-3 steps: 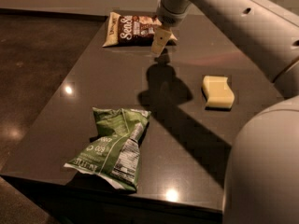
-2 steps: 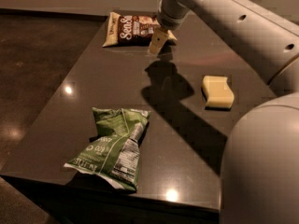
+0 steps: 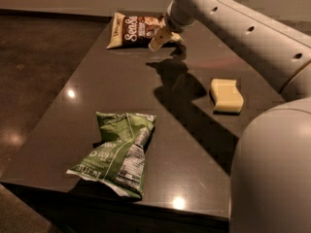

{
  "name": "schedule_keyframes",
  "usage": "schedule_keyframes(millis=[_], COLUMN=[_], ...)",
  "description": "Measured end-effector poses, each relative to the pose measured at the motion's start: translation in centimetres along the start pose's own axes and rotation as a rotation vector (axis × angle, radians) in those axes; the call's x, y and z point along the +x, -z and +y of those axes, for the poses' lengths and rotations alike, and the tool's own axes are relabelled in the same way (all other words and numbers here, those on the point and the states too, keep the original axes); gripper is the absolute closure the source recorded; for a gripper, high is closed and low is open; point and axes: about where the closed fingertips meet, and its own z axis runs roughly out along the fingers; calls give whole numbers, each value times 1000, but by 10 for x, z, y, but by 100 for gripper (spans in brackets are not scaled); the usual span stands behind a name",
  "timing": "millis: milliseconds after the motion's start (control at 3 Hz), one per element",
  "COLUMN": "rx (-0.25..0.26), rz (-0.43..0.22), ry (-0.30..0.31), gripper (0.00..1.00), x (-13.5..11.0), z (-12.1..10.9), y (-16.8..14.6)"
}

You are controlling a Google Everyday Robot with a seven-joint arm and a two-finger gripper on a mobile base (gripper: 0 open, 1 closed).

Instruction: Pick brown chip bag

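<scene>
Flat at far edge of table (image 3: 112, 81), brown chip bag (image 3: 133, 30) — dark brown panel, cream-tan ends, white lettering "Sen…" legible — tool (image 3: 163, 38) at its right end, open or closed not discernible.

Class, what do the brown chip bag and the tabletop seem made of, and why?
The brown chip bag, with the gripper at its right end: probably printed plastic film, lightly wrinkled. The tabletop: likely polished stone or laminate, since it shows bright light reflections.

gripper (image 3: 164, 39) at brown chip bag (image 3: 133, 30); green bag (image 3: 119, 152), yellow block (image 3: 226, 95) apparently well apart.
</scene>
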Motion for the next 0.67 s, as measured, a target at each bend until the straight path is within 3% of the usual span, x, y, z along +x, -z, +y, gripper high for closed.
schedule_keyframes(millis=[667], rx=[40], rz=[-17], ry=[-182], gripper=[0], x=[-1], z=[-12], y=[-36])
